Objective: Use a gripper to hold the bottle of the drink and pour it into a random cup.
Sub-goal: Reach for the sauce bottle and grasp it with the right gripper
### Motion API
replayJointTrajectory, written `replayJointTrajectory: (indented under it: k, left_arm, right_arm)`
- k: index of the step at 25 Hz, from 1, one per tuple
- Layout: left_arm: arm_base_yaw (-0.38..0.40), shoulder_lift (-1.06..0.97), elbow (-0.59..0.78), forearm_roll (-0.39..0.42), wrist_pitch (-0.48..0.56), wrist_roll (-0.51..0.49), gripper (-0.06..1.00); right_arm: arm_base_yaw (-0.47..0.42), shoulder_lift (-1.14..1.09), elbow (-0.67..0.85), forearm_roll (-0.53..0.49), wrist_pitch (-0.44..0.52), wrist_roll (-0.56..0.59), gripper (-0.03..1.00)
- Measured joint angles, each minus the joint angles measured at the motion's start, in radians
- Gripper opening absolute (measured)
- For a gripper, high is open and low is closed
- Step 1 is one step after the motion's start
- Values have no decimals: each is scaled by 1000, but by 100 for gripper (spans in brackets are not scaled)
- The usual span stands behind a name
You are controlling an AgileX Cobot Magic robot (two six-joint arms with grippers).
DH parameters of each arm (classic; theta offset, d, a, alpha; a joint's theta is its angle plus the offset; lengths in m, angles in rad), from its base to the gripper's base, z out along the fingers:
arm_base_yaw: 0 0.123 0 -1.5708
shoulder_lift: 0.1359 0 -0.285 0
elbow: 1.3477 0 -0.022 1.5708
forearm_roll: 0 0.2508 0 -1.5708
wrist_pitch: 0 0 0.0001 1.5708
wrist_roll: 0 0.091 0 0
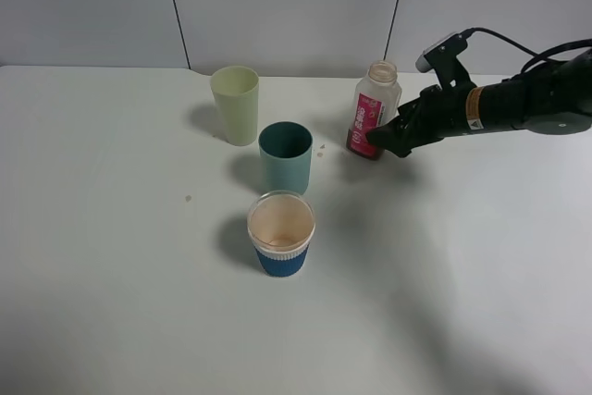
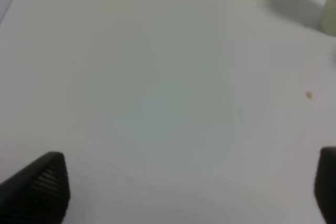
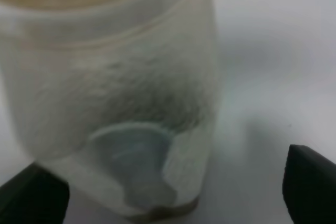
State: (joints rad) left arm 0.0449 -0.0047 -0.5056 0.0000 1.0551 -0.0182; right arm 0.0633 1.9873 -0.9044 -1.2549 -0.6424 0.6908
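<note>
Right gripper (image 1: 381, 139), its two dark fingers (image 3: 307, 182) spread apart and clamped on nothing, reaches in from the right edge of the high view and flanks the lower part of the bottle of the drink (image 1: 375, 108). The bottle stands upright and capless on the white table (image 1: 111, 275), toward the back and to the right of the cups, with its pink-red label facing the camera and a little dark reddish liquid at its base. Seen from the right wrist, the bottle fills the space just ahead of the fingers. A clear strip of table shows between the bottle and one finger, while the other sits close by its base, and whether that one touches cannot be told.

Left of the bottle and slightly nearer the camera stands the teal-green cup (image 1: 285, 159), upright, its dark inside showing, apart from the bottle. A pale yellow-green tumbler (image 1: 235, 104) stands behind and left of it, and a blue-sleeved clear cup (image 1: 281, 233) in front of it. None of the three cups touches another. Small crumbs (image 1: 321, 148) lie on the table between the teal-green cup and the bottle.

Left gripper (image 2: 189, 182), in its own wrist view only, has its ribbed fingertips wide apart over bare table, with nothing between them.
</note>
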Motion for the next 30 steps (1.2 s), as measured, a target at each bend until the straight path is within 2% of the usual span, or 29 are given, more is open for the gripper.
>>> replayJointTrajectory:
  k: [7,17,26,28,30]
  left_arm:
    - [0,0,0,0,0,0,93]
    - [0,0,0,0,0,0,93]
    - [0,0,0,0,0,0,93]
    - [0,0,0,0,0,0,93]
    - [0,0,0,0,0,0,93]
  right_arm:
    - [0,11,-2,4,-85,-81,81]
    - [0,11,-2,4,-90,-177,80]
    - [0,11,-2,24,-104,-213,79]
    - [0,11,-2,28,-113,-213,74]
    - [0,11,-2,42,-113,-213,60]
